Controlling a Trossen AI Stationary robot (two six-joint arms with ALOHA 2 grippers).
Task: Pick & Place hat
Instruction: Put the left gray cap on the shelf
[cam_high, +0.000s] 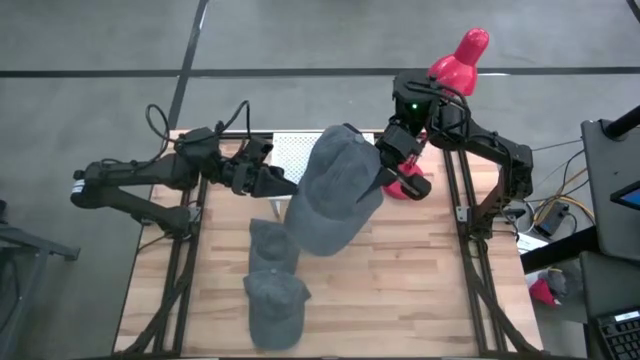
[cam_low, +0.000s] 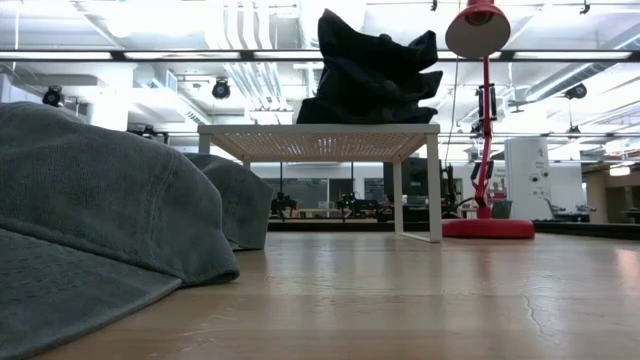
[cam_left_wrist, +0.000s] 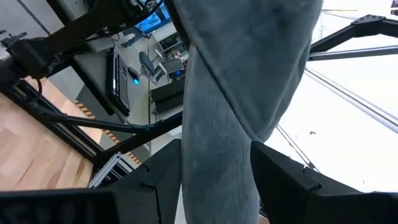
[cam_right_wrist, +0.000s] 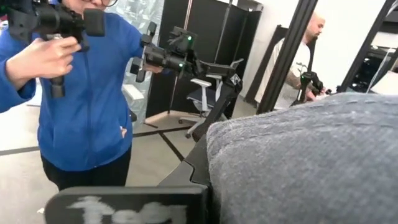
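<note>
Grey concrete floor (cam_high: 90, 40) around wooden table (cam_high: 420, 270). Exposed white ducts and strip lights (cam_low: 200, 55) on ceiling. Black partition panels (cam_right_wrist: 205, 56) beyond table, office chair (cam_right_wrist: 202, 93) in front. 2 people standing: 1 in blue jacket (cam_right_wrist: 87, 93), 1 in white shirt (cam_right_wrist: 305, 62).
</note>
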